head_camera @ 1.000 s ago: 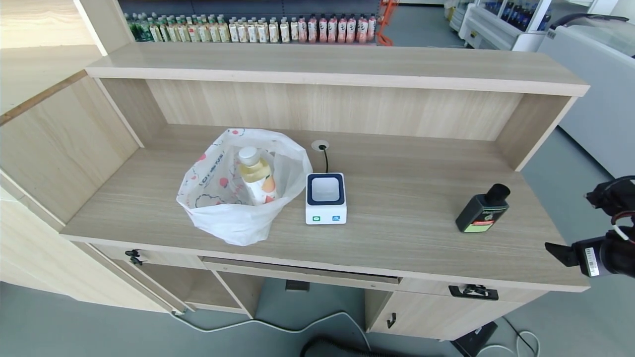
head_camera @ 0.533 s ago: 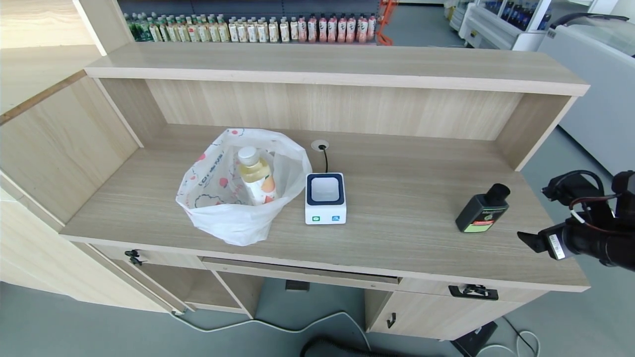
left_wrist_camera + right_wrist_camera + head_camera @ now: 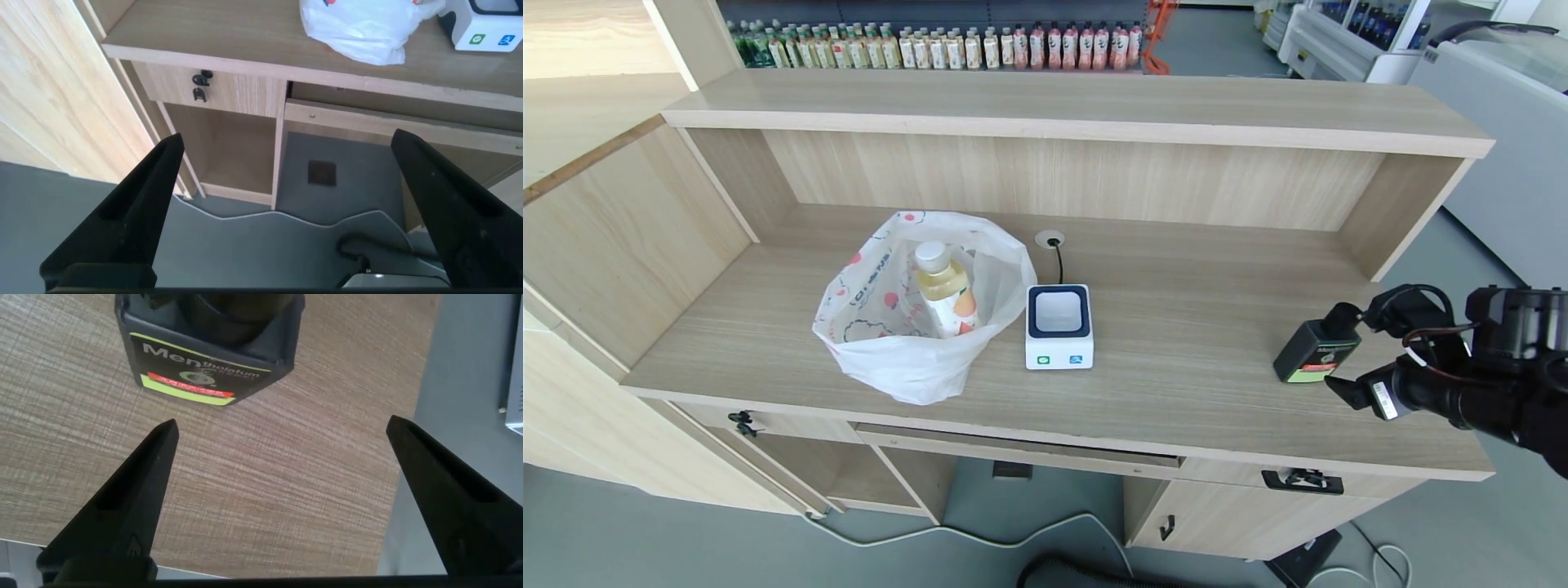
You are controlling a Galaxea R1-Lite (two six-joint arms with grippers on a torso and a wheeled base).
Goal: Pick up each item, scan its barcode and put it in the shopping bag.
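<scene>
The dark flat bottle with a black cap and green-red label (image 3: pixel 1316 351) sits on the right of the light wooden counter (image 3: pixel 1192 327). The right gripper (image 3: pixel 1360 349) hangs just right of it, fingers spread wide. A white plastic shopping bag (image 3: pixel 907 359) holding a yellow drink bottle (image 3: pixel 943 298) sits left of the white square scanner (image 3: pixel 1058 327). The left gripper (image 3: pixel 286 204), fingers spread, hangs before the counter's near left edge.

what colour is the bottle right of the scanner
Black bottle, yellow-green and red label; clearest in right wrist view.

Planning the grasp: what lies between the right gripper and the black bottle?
Just bare light wooden counter, seen in the right wrist view, between the right gripper and the black, green-labelled plastic bottle.
</scene>
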